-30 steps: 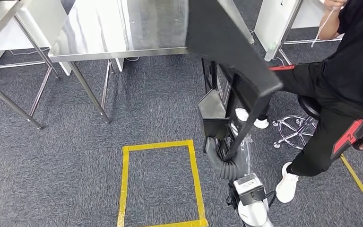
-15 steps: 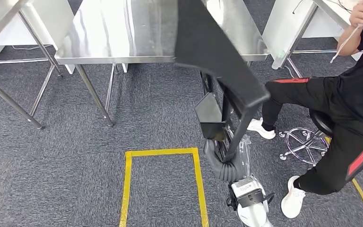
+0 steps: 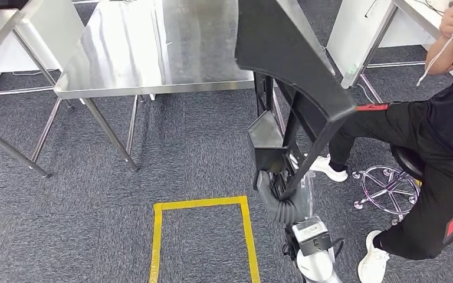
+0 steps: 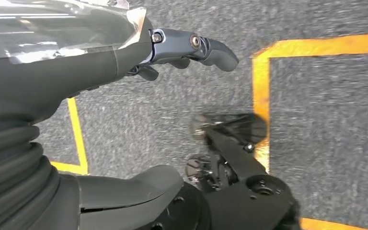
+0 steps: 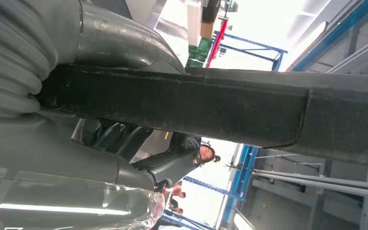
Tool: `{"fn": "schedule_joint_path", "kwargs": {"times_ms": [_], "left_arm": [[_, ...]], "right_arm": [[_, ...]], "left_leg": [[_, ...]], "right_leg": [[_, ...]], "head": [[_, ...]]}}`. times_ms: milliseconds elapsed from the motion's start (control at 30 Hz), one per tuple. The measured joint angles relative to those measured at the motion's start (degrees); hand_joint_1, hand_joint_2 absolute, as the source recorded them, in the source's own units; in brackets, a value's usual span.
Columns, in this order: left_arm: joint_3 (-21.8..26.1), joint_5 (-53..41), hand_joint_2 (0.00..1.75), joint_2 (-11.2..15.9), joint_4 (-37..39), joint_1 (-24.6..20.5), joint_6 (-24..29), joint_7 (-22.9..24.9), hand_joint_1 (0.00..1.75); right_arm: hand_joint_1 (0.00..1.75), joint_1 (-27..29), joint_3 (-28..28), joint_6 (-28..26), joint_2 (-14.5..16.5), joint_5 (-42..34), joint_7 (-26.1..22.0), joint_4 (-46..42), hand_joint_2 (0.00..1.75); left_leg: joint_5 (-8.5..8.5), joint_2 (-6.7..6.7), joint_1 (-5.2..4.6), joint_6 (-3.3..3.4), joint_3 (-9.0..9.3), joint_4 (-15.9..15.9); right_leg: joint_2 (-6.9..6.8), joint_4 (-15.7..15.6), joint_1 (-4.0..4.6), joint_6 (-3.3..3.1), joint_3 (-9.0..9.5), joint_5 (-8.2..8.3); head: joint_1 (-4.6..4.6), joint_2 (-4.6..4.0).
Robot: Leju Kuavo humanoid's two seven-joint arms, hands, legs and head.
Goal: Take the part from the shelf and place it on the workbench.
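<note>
Gripping the part (image 3: pixel 289 53) in the right hand (image 3: pixel 274 188), fingers wrapping a black bar of it (image 5: pixel 182 103); holding it high, broad matte-black panel rising toward 12 o'clock and overlapping the workbench (image 3: pixel 153 53) edge. Hanging low over grey carpet (image 4: pixel 316 120), the left hand (image 4: pixel 124 57), dark fingers (image 4: pixel 211 48) apart and grasping nothing. No containers showing. Comparing with half a second ago: whole view shifting, bench now reaching nearer, yellow tape rectangle (image 3: pixel 200 203) sliding toward 6 o'clock, seated person (image 3: pixel 442 135) at 3 o'clock. Bench top gleaming brushed steel on thin tube legs; carpet coarse and speckled.
</note>
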Motion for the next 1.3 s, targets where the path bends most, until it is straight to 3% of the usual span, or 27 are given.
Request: {"fn": "schedule_joint_path", "kwargs": {"times_ms": [67,100,200,267,333,400,433,467,533,567,600,667,733,800,867,900,933,967,1033,1067,1167,1233,1300], "left_arm": [[0.0,0.0,1.75,0.1,0.0,0.0,0.0,0.0,0.0],[0.0,-0.1,1.75,0.2,0.0,0.1,0.0,0.1,0.0],[0.0,-0.3,1.75,0.1,0.0,0.0,0.0,0.3,0.0],[0.0,-0.6,1.75,0.0,0.0,0.0,0.0,0.7,0.0],[0.0,-0.8,1.75,0.0,0.0,-0.1,0.1,0.9,0.0],[0.0,-0.9,1.75,-0.1,0.0,-0.1,0.2,0.8,0.0],[0.0,-1.0,1.75,-0.1,0.0,0.0,0.2,0.8,0.0],[0.0,-1.0,1.75,-0.2,0.0,0.0,0.2,0.8,0.0],[0.0,-1.0,1.75,-0.3,0.0,0.0,0.2,0.8,0.0],[0.0,-1.0,1.75,-0.3,0.0,0.0,0.2,0.8,0.0],[0.0,-1.0,1.75,-0.2,0.0,0.0,0.2,0.7,0.0],[0.0,-1.1,1.75,-0.2,0.0,0.0,0.2,0.6,0.0],[-0.1,-1.1,1.75,-0.1,0.0,-0.1,0.2,0.7,0.0],[-0.1,-1.1,1.75,-0.2,0.0,-0.2,0.0,0.7,0.0],[-0.1,-1.1,1.75,-0.3,0.0,-0.2,-0.1,0.9,0.0],[-0.1,-1.1,1.75,-0.3,0.0,-0.1,-0.2,1.0,0.0],[-0.1,-1.0,1.75,-0.3,0.0,-0.1,-0.2,1.0,0.0],[0.0,-1.0,1.75,-0.2,0.0,-0.1,-0.2,1.0,0.0],[0.0,-0.9,1.75,-0.2,0.0,-0.1,-0.2,1.0,0.0],[0.0,-0.8,1.75,-0.1,0.0,-0.1,-0.2,1.1,0.0],[0.0,-0.6,1.75,0.0,0.0,0.1,-0.5,1.1,0.0],[0.0,-0.4,1.75,0.0,0.0,0.1,-0.5,1.2,0.0],[0.1,-0.1,1.75,-0.1,0.0,0.1,-0.4,1.2,0.0]], "right_arm": [[1.75,0.0,0.0,-0.1,0.0,0.0,0.0,0.0,1.75],[1.75,0.0,0.0,-0.1,0.0,0.0,0.0,0.0,1.75],[1.75,-0.1,-0.1,-0.4,0.1,0.0,0.0,-0.2,1.75],[1.75,-0.2,-0.2,-0.7,0.1,-0.2,0.0,-0.3,1.75],[1.75,-0.2,-0.4,-0.9,0.1,-0.5,0.1,-0.3,1.75],[1.75,0.2,-0.8,-1.0,0.0,-0.7,0.1,-0.3,1.75],[1.75,0.4,-0.9,-1.1,-0.1,-0.8,0.1,-0.3,1.75],[1.75,0.4,-1.0,-1.1,-0.1,-0.8,0.1,-0.3,1.75],[1.75,0.5,-1.0,-1.1,-0.2,-0.8,0.1,-0.3,1.75],[1.75,0.5,-1.0,-1.1,-0.2,-0.8,0.1,-0.3,1.75],[1.75,0.6,-1.0,-1.1,-0.3,-0.8,0.1,-0.3,1.75],[1.75,0.7,-1.1,-1.3,-0.3,-0.8,0.1,-0.3,1.75],[1.75,0.7,-1.2,-1.4,-0.2,-0.8,0.1,-0.4,1.75],[1.75,0.6,-1.2,-1.5,-0.2,-0.7,0.1,-0.5,1.75],[1.75,0.6,-1.3,-1.5,-0.2,-0.7,0.2,-0.5,1.75],[1.75,0.6,-1.3,-1.5,-0.2,-0.7,0.2,-0.5,1.75],[1.75,0.6,-1.3,-1.5,-0.2,-0.7,0.3,-0.5,1.75],[1.75,0.6,-1.3,-1.5,-0.2,-0.7,0.3,-0.5,1.75],[1.75,0.6,-1.3,-1.5,-0.2,-0.8,0.3,-0.5,1.75],[1.75,0.6,-1.3,-1.5,-0.2,-0.8,0.2,-0.5,1.75],[1.75,0.8,-1.3,-1.5,-0.1,-0.7,0.0,-0.6,1.75],[1.75,0.9,-1.3,-1.5,-0.1,-0.7,-0.1,-0.6,1.75],[1.75,1.0,-1.3,-1.4,-0.1,-0.9,-0.4,-0.6,1.75]], "left_leg": [[4.9,0.13,-0.4,0.73,1.05,-4.7],[5.88,0.12,-0.65,1.16,1.34,-5.6],[5.81,-0.04,-0.9,2.39,3.16,-7.3],[5.7,-0.22,-0.7,3.01,4.63,-8.2],[5.12,-0.35,-0.67,3.43,5.29,-8.4],[4.25,-0.6,-0.66,3.47,6.1,-8.4],[3.72,-0.73,-0.64,3.38,6.75,-8.4],[3.13,-0.83,-0.61,3.23,7.54,-8.4],[1.77,-0.92,-0.66,2.76,8.87,-8.2],[1.02,-0.93,-0.79,2.43,9.28,-8.2],[0.38,-0.93,-0.91,2.09,9.73,-8.0],[-0.53,-0.8,-0.97,1.42,10.74,-7.5],[-1.13,-0.5,-0.7,0.83,10.52,-5.3],[-2.45,-0.23,-0.41,0.31,7.1,0.3],[-5.16,-0.11,-0.21,-0.08,2.22,6.4],[-6.08,-0.08,-0.13,-0.19,0.46,7.7],[-5.8,-0.06,-0.08,-0.19,-0.38,7.1],[-4.08,-0.04,-0.05,-0.07,-0.25,4.8],[1.25,0.02,-0.2,0.54,1.42,-1.7],[2.54,0.0,-0.44,0.93,2.07,-3.8],[2.88,-0.43,-1.05,2.42,3.0,-5.6],[3.82,-0.51,-0.93,3.37,4.49,-6.3],[3.91,-0.37,-0.85,3.94,5.67,-6.5]], "right_leg": [[0.02,-0.4,0.1,0.58,1.0,-0.99],[0.04,-0.6,0.2,0.98,1.48,-1.13],[0.01,-0.2,0.56,2.16,2.37,-1.03],[0.0,4.3,0.5,2.34,-0.18,-1.58],[0.03,11.8,0.42,2.05,-5.43,-3.51],[0.02,15.7,0.4,2.07,-9.64,-5.63],[0.01,14.7,0.34,2.51,-10.34,-5.38],[-0.02,12.0,0.23,3.32,-10.11,-3.78],[-0.23,4.4,0.01,4.69,-8.49,1.4],[-0.5,1.8,0.02,4.55,-7.71,3.15],[-0.68,0.4,0.06,3.94,-7.16,4.22],[-0.76,0.1,0.02,2.03,-6.22,4.56],[-0.56,0.1,-0.21,0.83,-5.1,4.77],[-0.49,0.1,-0.2,0.14,-4.28,4.37],[-0.36,0.1,-0.08,-0.14,-3.85,3.72],[-0.26,0.1,-0.04,-0.15,-3.52,3.31],[-0.18,0.1,-0.02,-0.09,-3.04,2.87],[-0.12,0.1,-0.02,0.02,-2.45,2.42],[-0.08,0.0,0.04,0.39,-1.2,1.52],[-0.04,-0.1,0.09,0.69,-0.77,1.12],[0.09,0.2,0.45,2.07,0.19,0.84],[0.09,2.2,0.62,2.75,0.34,0.29],[0.07,6.8,0.58,2.73,-2.0,-2.03]], "head": [[-0.01,0.0],[-0.04,0.0],[-0.12,-0.01],[-0.05,-0.01],[-0.01,0.0],[0.02,0.0],[0.03,0.0],[0.03,0.0],[0.02,0.0],[0.01,0.0],[-0.03,0.0],[-0.11,0.0],[-0.18,0.0],[-0.26,0.0],[-0.32,0.0],[-0.32,0.0],[-0.32,0.0],[-0.31,0.0],[-0.27,0.0],[-0.32,0.0],[-0.38,0.0],[-0.3,0.0],[-0.25,0.0]]}}
